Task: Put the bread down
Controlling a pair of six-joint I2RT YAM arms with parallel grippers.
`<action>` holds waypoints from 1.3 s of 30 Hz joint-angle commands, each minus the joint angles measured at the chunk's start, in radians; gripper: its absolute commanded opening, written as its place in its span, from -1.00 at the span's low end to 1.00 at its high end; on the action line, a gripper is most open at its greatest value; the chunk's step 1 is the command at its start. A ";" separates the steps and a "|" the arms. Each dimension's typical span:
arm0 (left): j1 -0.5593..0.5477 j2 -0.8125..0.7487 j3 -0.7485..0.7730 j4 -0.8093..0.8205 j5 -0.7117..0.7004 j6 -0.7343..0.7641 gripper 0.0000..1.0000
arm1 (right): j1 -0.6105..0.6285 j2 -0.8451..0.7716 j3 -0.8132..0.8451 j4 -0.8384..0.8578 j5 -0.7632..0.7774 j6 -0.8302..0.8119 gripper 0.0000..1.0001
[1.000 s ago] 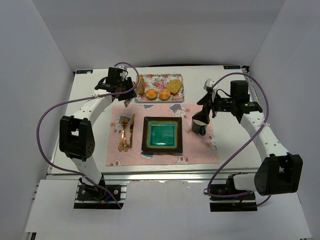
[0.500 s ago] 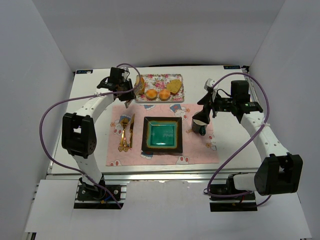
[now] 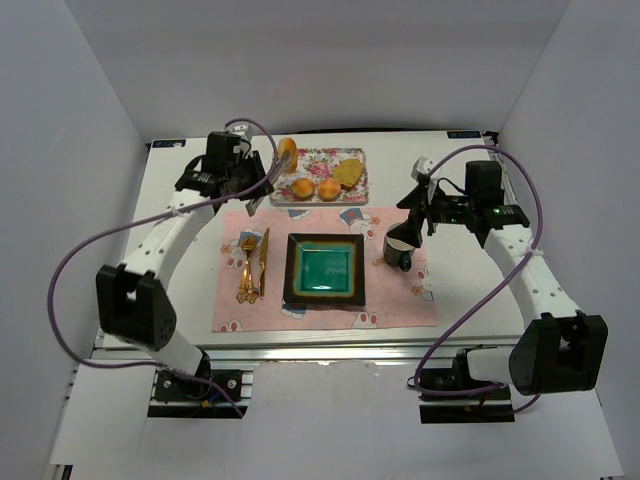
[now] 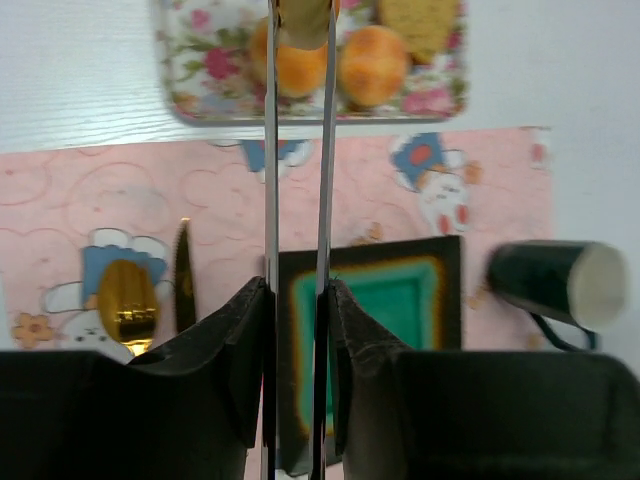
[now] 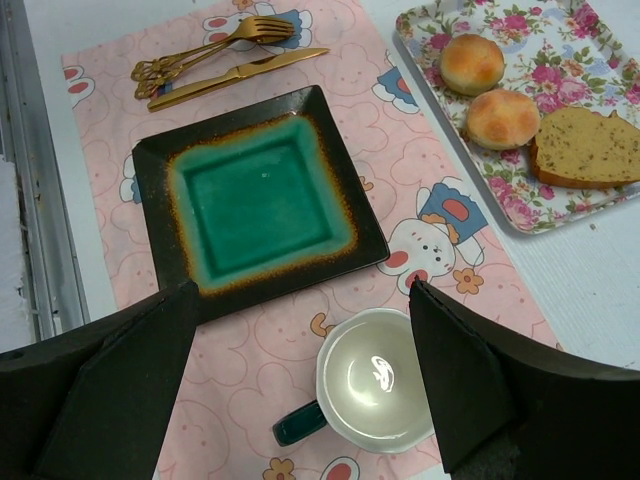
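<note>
Lifting bread slice [image 3: 287,152] up off the left end of floral tray [image 3: 322,156], pinched in left gripper [image 4: 298,30]; swinging left arm's elbow outward, down toward the table's near-left corner

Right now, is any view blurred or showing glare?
Left wrist view: the floral tray and the bread in the left gripper look soft. Right wrist view: sharp, with one glare spot inside the mug. Top external view: even light, faint shadows.
</note>
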 commanded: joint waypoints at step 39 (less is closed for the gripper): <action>-0.427 -0.516 -0.486 -0.130 -0.016 -0.415 0.08 | -0.040 -0.042 0.040 -0.042 -0.047 -0.012 0.79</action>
